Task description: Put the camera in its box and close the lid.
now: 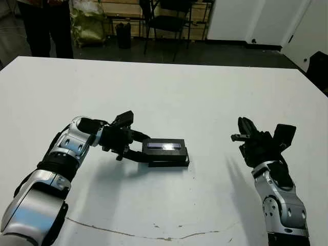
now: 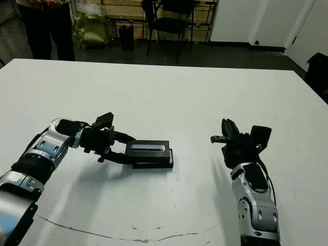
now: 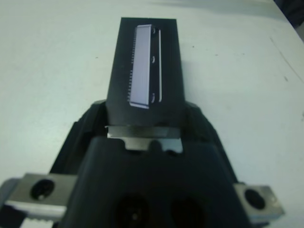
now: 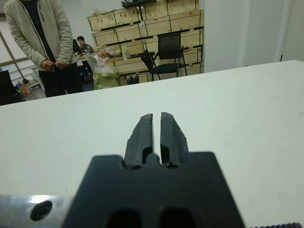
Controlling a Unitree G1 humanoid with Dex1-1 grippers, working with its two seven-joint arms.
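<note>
Lying near the middle of the white bench [image 1: 169, 92], a little toward seven o'clock from its centre, the lid [image 1: 165, 146] is sitting on top of the box [image 1: 171, 162], its long bluish-grey strip facing up; the lid is resting slightly askew, so a thin black edge of the box is showing below it along the near side and at the three o'clock end. Reaching in from nine o'clock, the left gripper [image 1: 137, 149] is meeting the lid's nine o'clock end, one black finger running along the far edge and the other along the near edge, and the left wrist view is showing the lid [image 3: 145, 76] stretching away from between the two fingers, so the gripper is looking clamped on the lid's short end. Whether the camera is lying inside the box cannot be told, since the lid is covering it. Well apart at three o'clock, the right gripper [image 1: 241, 136] is hovering above bare bench with nothing in it, and the right wrist view is showing its fingers [image 4: 143, 135] drawn together with only a narrow slit between them. Beyond the far edge of the bench, at eleven o'clock, a person [image 4: 40, 42] in a pale jacket is standing, with a black chair [image 4: 168, 52] and stacked wooden crates behind
</note>
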